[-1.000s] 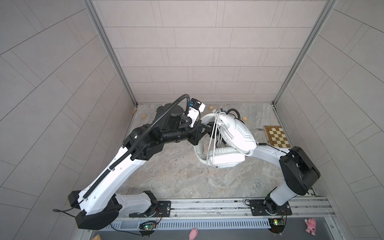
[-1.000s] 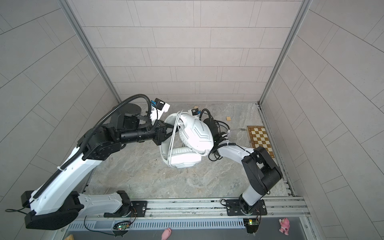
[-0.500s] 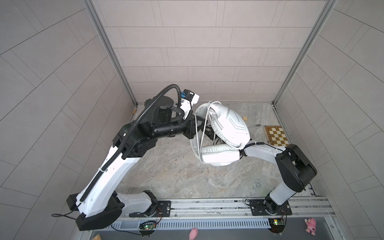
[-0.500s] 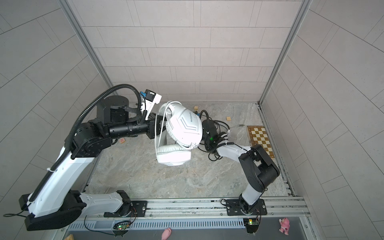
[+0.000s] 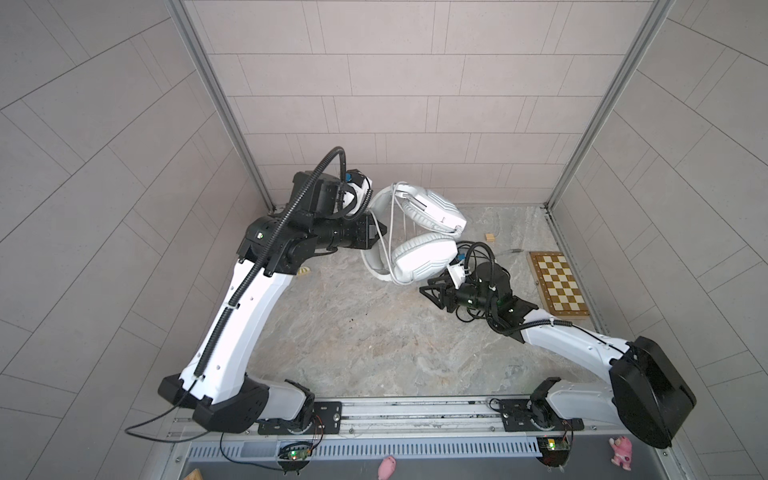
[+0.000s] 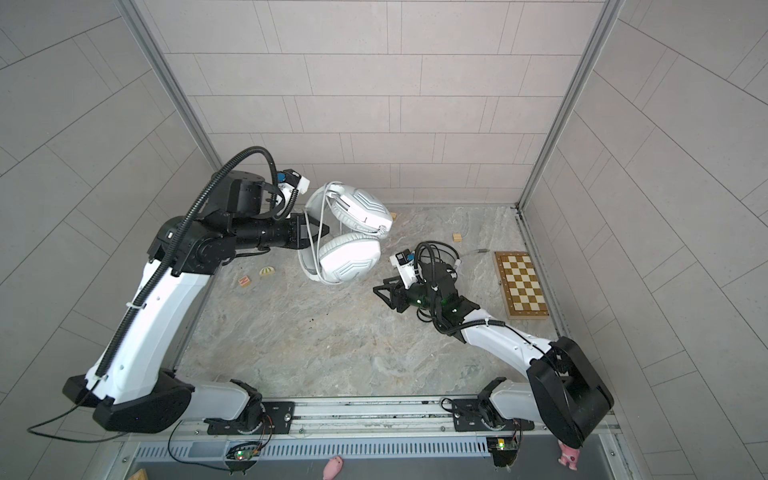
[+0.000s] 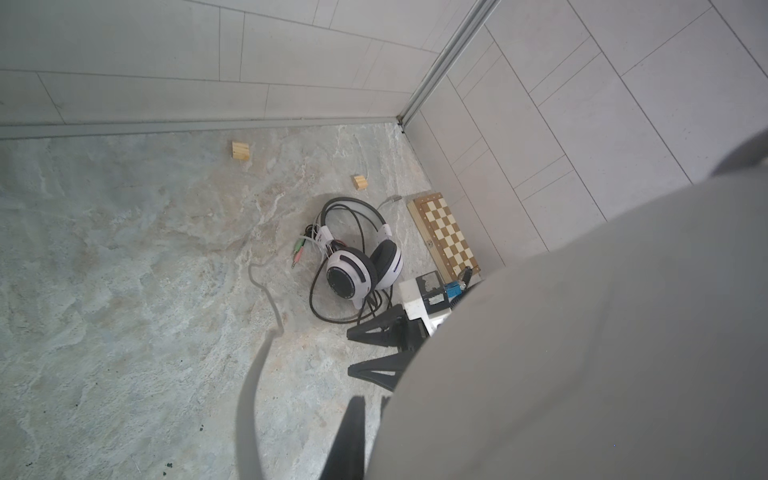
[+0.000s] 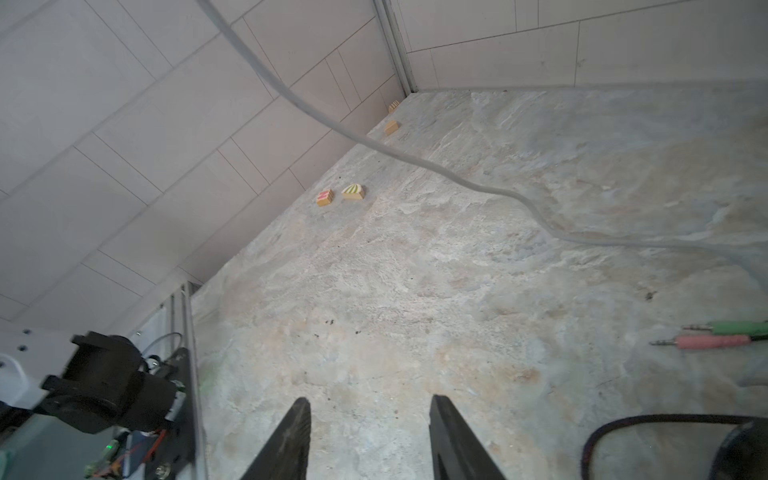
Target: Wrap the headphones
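The white headphones (image 5: 419,249) (image 6: 349,253) hang in the air at the back, with my left gripper (image 5: 376,237) (image 6: 316,235) shut on their headband. Their grey cable (image 5: 390,245) loops over them and trails down onto the floor (image 8: 415,160). In the left wrist view they are a blurred grey mass (image 7: 582,332) beside my left gripper (image 7: 374,415). My right gripper (image 5: 432,293) (image 6: 384,293) (image 8: 368,401) stands open and empty low over the floor, right of them. The black-and-white headphones (image 7: 361,266) lie behind it, with pink and green plugs (image 8: 715,340).
A wooden chessboard (image 5: 557,286) (image 6: 521,284) lies by the right wall. Small wooden blocks sit at the back (image 5: 490,237) (image 7: 241,150) and near the left wall (image 6: 245,281) (image 8: 353,192). Tiled walls close in the back and both sides.
My left arm has carried the white headphones up and back to the left. My right gripper has opened, come out from under them and drawn away to the right.
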Controlling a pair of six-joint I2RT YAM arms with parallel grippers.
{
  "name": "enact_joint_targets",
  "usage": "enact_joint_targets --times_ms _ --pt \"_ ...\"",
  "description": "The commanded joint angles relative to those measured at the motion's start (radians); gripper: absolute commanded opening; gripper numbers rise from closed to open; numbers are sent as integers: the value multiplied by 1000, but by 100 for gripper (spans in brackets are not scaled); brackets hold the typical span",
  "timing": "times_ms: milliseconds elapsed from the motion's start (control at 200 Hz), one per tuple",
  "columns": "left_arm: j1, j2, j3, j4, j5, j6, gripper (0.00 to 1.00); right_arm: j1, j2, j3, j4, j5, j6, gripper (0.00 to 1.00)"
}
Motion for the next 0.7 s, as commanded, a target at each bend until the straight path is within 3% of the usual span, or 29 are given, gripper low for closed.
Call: enact_joint_targets --times_ms 0,105,225,290,530,696 --pt "-2 -8 67 -4 86 -26 0 5 66 3 98 31 -53 57" --pt "-1 -1 90 -30 90 -26 0 10 167 53 214 50 -69 70" --pt "-2 6 112 -61 107 -29 0 26 278 154 285 50 -88 92" --pt "-2 2 112 -68 104 -28 0 32 319 211 289 48 -89 98" --pt "-2 -8 109 -68 98 -35 0 41 415 342 257 70 -102 98" --pt "-2 -3 107 -63 104 -36 0 42 444 374 262 67 -98 91"
